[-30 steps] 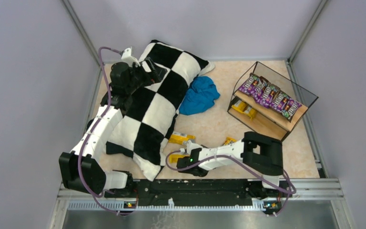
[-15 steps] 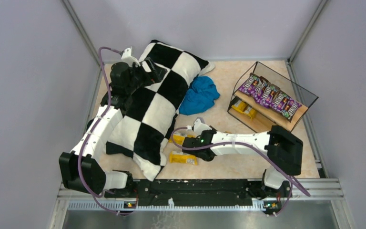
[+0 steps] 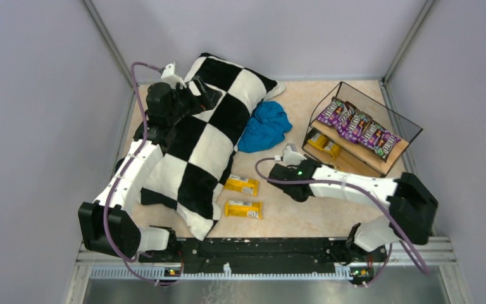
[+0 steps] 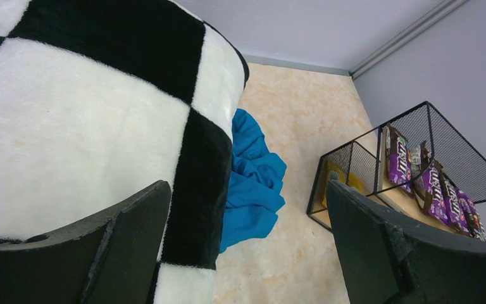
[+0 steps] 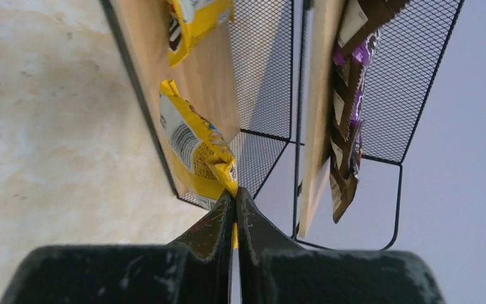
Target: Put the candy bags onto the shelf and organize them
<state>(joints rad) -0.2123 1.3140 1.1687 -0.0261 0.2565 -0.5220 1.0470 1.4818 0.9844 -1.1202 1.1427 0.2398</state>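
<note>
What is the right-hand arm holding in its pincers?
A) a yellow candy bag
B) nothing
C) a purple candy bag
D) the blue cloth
A: the wrist view shows the right gripper pinched shut on a corner of a yellow candy bag, close by the shelf.

At the right of the frame the wire-framed shelf (image 3: 349,159) carries a row of purple candy bags (image 3: 357,128) on its top board and yellow candy bags (image 3: 324,144) below. Two more yellow bags (image 3: 241,185) lie on the bench (image 3: 291,216) at lower centre, beside the checkered pillow (image 3: 209,136). The right arm (image 3: 348,185) reaches toward the shelf's near corner.
</note>
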